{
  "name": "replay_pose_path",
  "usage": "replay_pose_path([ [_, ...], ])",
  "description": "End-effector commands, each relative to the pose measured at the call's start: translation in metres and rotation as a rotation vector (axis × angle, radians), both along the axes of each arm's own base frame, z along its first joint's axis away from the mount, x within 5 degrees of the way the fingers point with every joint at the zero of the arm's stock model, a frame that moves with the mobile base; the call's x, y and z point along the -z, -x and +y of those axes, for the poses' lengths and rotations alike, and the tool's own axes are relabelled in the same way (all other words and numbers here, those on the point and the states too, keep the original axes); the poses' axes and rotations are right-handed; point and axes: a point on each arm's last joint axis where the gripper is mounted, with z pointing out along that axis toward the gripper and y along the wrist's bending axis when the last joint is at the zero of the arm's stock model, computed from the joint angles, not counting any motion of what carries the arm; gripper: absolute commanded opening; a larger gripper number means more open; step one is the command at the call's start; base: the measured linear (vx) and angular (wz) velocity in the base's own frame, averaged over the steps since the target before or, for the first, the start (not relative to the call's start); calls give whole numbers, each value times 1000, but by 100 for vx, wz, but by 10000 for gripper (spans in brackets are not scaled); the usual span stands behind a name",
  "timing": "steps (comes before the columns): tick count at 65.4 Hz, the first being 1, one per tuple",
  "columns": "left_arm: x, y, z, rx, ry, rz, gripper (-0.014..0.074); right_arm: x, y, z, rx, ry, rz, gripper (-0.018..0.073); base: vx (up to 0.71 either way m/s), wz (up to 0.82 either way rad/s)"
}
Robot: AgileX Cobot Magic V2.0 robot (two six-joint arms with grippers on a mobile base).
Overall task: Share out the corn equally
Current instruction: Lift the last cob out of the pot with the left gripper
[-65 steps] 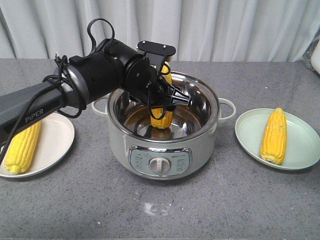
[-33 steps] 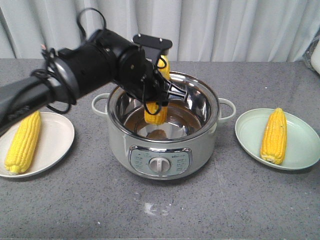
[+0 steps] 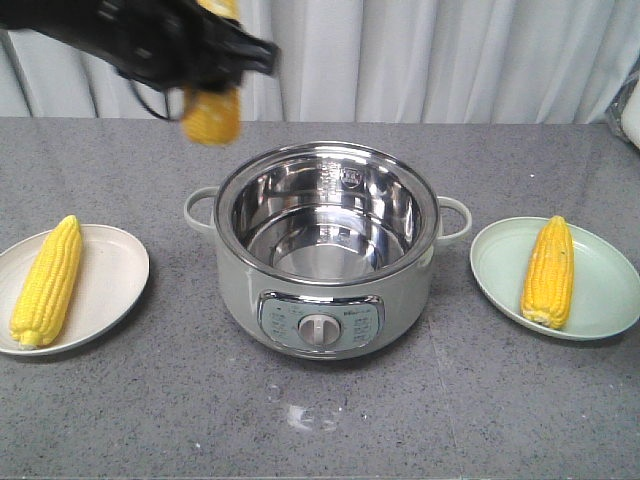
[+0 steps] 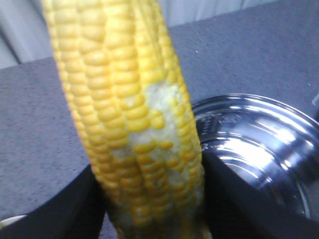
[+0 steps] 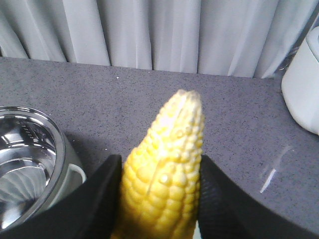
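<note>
Overhead, corn cob (image 3: 211, 112) upright, long axis vertical, pinched in left tool (image 3: 205, 60).

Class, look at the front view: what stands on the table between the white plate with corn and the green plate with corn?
In the front view, the steel-lined cooker pot stands between the white plate and the green plate; its inside looks empty.

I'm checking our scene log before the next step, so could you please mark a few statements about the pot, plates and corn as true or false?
1. The pot is empty. True.
2. The left gripper holds the held cob over the green plate. False: it is raised high, by the pot's left side.
3. The left cob lies on the white plate. True.
4. The right cob lies on bare table. False: it lies on the green plate.
</note>
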Motion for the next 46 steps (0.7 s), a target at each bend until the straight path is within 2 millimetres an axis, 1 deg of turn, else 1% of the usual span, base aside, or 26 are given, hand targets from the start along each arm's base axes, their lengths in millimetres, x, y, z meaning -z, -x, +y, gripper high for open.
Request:
replay_pose_path([
  [1,-41,19,34,-70,53,-123,128,-16,5,0,19,-2,-108,62,0,0],
  [11,-49,24,74,-189,34,-102,128,-16,5,0,19,-2,-108,62,0,0],
  [21,-53,30,103,-286,21,-73,128,-16,5,0,19,-2,-108,62,0,0],
  [34,-52,34,120,-337,-24,-35,128,-16,5,0,19,-2,-108,62,0,0],
  [46,-53,34,123,-358,-37,-48,128,-16,5,0,19,-2,-108,62,0,0],
])
